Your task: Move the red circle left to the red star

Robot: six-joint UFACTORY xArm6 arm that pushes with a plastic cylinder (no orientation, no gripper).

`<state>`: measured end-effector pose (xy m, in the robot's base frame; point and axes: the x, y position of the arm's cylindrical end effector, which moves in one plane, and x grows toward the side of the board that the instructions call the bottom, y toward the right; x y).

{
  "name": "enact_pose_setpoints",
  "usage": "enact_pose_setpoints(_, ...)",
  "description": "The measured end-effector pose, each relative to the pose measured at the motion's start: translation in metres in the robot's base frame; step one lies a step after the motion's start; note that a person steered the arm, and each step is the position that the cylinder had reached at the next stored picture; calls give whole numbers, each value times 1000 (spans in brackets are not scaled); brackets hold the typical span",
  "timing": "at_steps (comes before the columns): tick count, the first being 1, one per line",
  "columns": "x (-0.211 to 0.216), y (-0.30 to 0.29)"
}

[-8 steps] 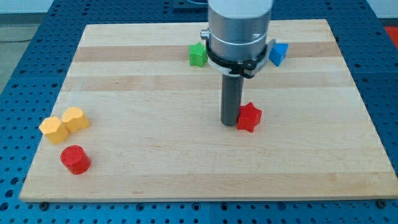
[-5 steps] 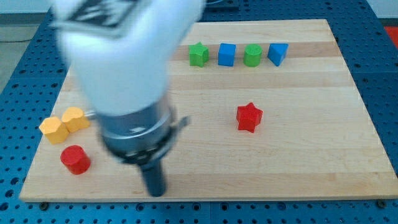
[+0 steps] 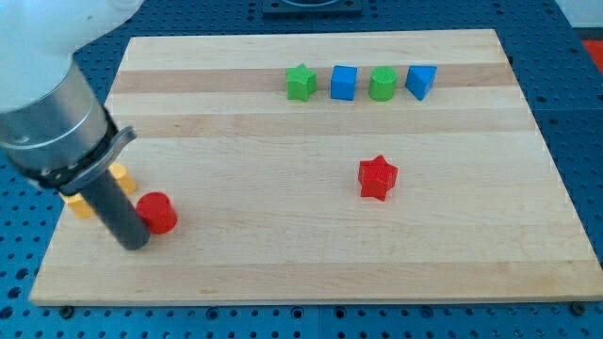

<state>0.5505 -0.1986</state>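
The red circle [image 3: 157, 212] lies on the wooden board [image 3: 311, 235] near the view's lower left. The red star [image 3: 378, 177] lies right of the board's middle, far to the circle's right. My tip [image 3: 133, 243] is at the end of the dark rod, just left of and slightly below the red circle, touching or nearly touching its left side. The arm's grey body covers the view's upper left.
Two yellow blocks [image 3: 83, 201] sit on either side of the rod, partly hidden by it. A row near the view's top holds a green star [image 3: 301, 82], a blue cube [image 3: 344, 82], a green cylinder [image 3: 382, 84] and a blue triangular block [image 3: 421, 81].
My tip swept from beside the red star to the board's lower left. The red circle has shifted to the right and slightly up from its earlier spot.
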Motion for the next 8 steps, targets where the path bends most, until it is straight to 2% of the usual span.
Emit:
enact_pose_setpoints(1,-36,0)
enact_pose_setpoints(4,-69,5)
enact_pose_setpoints(7,-67,96)
enact_pose_setpoints(8,-62,103)
